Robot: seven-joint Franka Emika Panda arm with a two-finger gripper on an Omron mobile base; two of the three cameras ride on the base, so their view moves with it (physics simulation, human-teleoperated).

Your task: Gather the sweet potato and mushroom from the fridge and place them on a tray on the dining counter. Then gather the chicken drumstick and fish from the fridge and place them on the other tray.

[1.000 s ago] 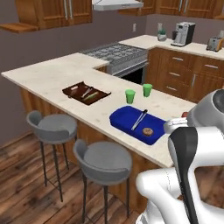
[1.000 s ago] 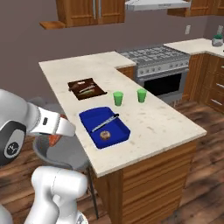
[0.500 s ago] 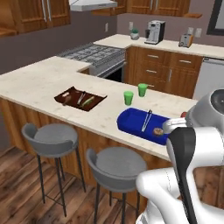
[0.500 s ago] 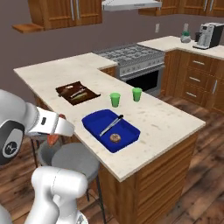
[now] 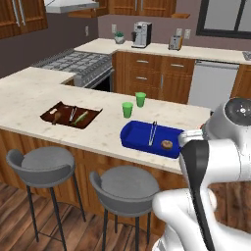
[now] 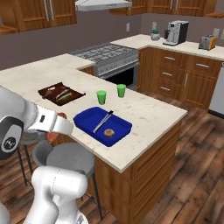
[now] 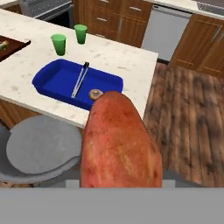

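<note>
sweet potato (image 7: pixel 119 142) sits clamped in the gripper (image 6: pixel 56 127), its long axis running straight out along the fingers and pointing up the hand view toward the blue tray (image 7: pixel 55 80). in the right base view the reddish tip pokes out beside the wrist, near the edge of the dining counter (image 6: pixel 148 118) and above the grey stool (image 6: pixel 70 158).

the tray lies ahead of the potato and a little to its left, on the counter top, already holding tongs (image 7: pixel 79 79) and a small round brown thing (image 7: pixel 95 93) that could be the mushroom. two green cups (image 5: pixel 133 105) stand just beyond it; the brown tray (image 5: pixel 71 114) is further left along the counter.

my reading: the carry is nearly over, and the next move needs the hand to reach forward over the counter edge, so the potato comes down lengthwise on the bare blue floor left of the tongs.
</note>
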